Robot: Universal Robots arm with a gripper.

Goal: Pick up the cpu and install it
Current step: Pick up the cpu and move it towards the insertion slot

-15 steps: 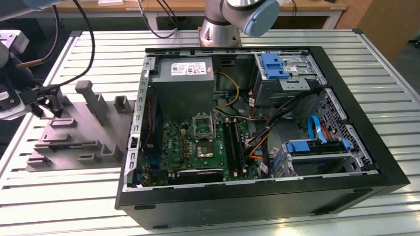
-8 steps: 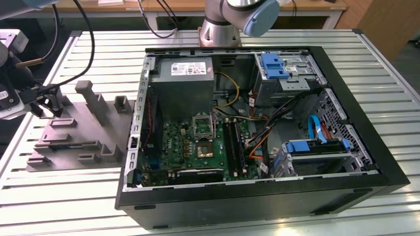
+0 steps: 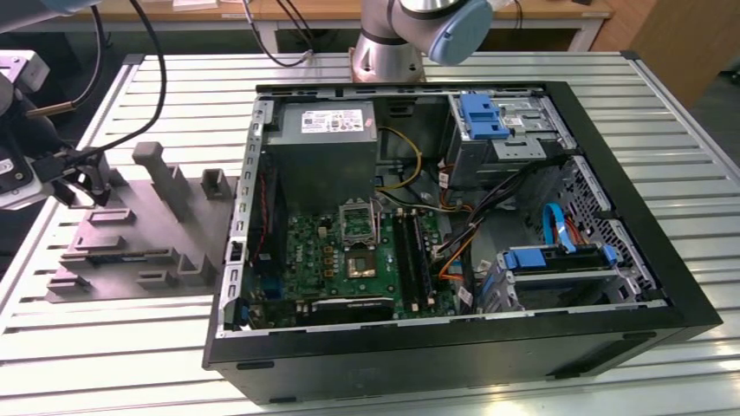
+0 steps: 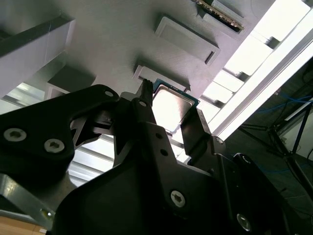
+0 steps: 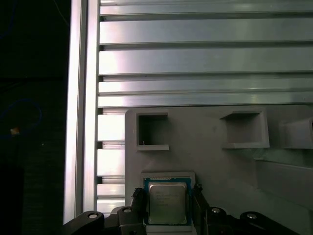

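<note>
**A:** Exterior view first. Where's the arm?

**B:** The gripper [image 3: 90,192] is low over the grey tray [image 3: 139,234], at the tray's end farthest from the computer case [image 3: 463,347]. The socket [image 3: 357,222] inside the case is well apart from the tray and looks bare, so I'd say nothing is installed yet.

**A:** Second wrist view?

**B:** The cpu [image 4: 171,108] sits between the two fingers [image 4: 196,131]. They press on its opposite edges, pinching it by the rim. Probably that keeps the metal top and the underside untouched.

**A:** First wrist view?

**B:** Same pinch. The cpu [image 5: 167,203] is at a pocket near the tray's edge, beside the slatted table [image 5: 195,58]. Can't tell if it's lifted clear of the tray.
</note>
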